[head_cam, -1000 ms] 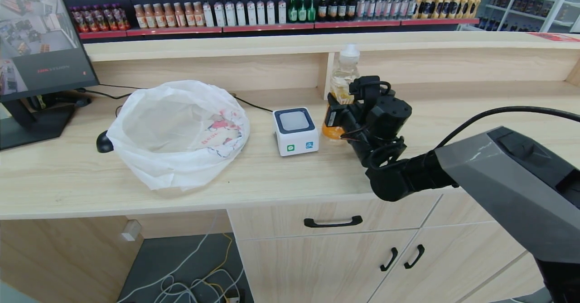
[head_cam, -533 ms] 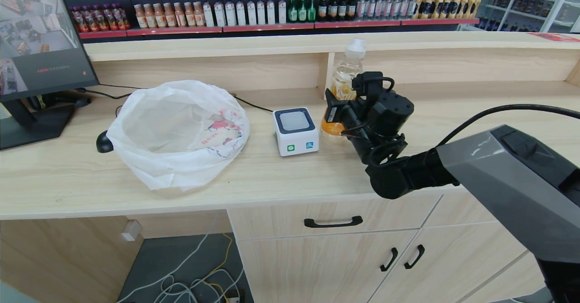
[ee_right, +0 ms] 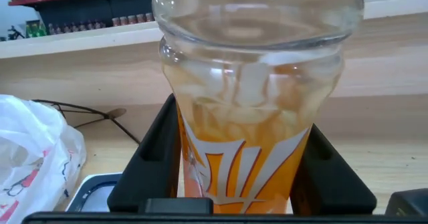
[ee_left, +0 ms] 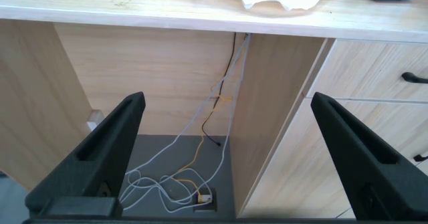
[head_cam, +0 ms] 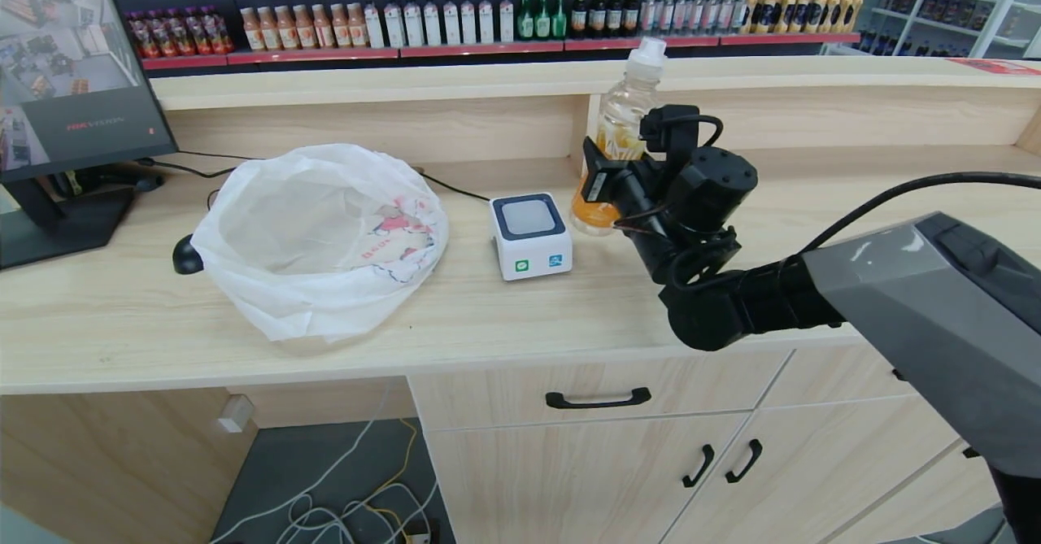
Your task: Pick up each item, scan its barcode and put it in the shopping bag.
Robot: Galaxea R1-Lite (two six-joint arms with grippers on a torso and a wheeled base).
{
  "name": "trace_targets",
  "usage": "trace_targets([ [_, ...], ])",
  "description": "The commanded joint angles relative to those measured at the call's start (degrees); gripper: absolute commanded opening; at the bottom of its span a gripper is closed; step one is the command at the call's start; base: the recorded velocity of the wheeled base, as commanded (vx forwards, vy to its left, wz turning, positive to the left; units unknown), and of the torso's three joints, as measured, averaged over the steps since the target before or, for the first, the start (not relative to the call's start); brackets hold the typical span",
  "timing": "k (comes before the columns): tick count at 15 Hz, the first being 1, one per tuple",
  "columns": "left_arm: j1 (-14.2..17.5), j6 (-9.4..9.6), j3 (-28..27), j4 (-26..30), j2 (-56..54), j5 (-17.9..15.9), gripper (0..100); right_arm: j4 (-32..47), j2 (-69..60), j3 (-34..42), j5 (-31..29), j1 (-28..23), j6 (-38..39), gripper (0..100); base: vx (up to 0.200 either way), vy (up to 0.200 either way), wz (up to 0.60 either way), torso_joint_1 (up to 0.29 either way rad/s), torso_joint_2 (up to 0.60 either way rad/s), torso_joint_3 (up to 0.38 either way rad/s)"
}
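Wooden counter point(head_cam: 488, 316) spans the head view, cabinet drawers and doors below it, store shelf of bottles point(head_cam: 488, 19) along the back wall. Monitor point(head_cam: 65, 64) stands at the counter's far left. White plastic shopping bag point(head_cam: 317, 235) sits open on the counter left of centre, mouth up, nothing visible inside. Right gripper point(head_cam: 603, 194) is over the counter just right of the scanner, jaws clamped on the lower, orange-labelled part of a bottle of orange drink point(head_cam: 622, 129); the right wrist view has the black fingers point(ee_right: 154, 160) pressed on both sides of the bottle point(ee_right: 254, 103). Bottle is near upright, leaning slightly, white cap up level with the upper ledge; can't tell if its base clears the counter. Left gripper point(ee_left: 227, 150) hangs low in front of the open cabinet bay, jaws wide apart, holding nothing, loose cables point(ee_left: 180, 177) on the floor beneath. White cube scanner point(head_cam: 529, 235) sits between bag and bottle, window facing up. Black mouse point(head_cam: 187, 258) touches the bag's left edge.
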Motion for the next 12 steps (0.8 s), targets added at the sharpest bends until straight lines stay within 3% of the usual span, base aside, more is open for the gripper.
trace_targets([
  [1, 0.0, -0.02, 0.0, 0.0, 0.0, 0.0, 100, 0.0, -2.6, 0.1, 0.0, 0.8, 0.0, 0, 0.0, 0.0, 0.0, 0.0, 0.0, 0.0],
  [5, 0.0, -0.02, 0.0, 0.0, 0.0, 0.0, 100, -0.2, -7.6, 4.5, 0.1, 2.4, 0.0, 0, 0.0, 0.0, 0.0, 0.0, 0.0, 0.0],
  [12, 0.0, -0.02, 0.0, 0.0, 0.0, 0.0, 100, -18.8, -19.3, 37.2, 0.1, 5.6, -0.5, 0, 0.0, 0.0, 0.0, 0.0, 0.0, 0.0],
])
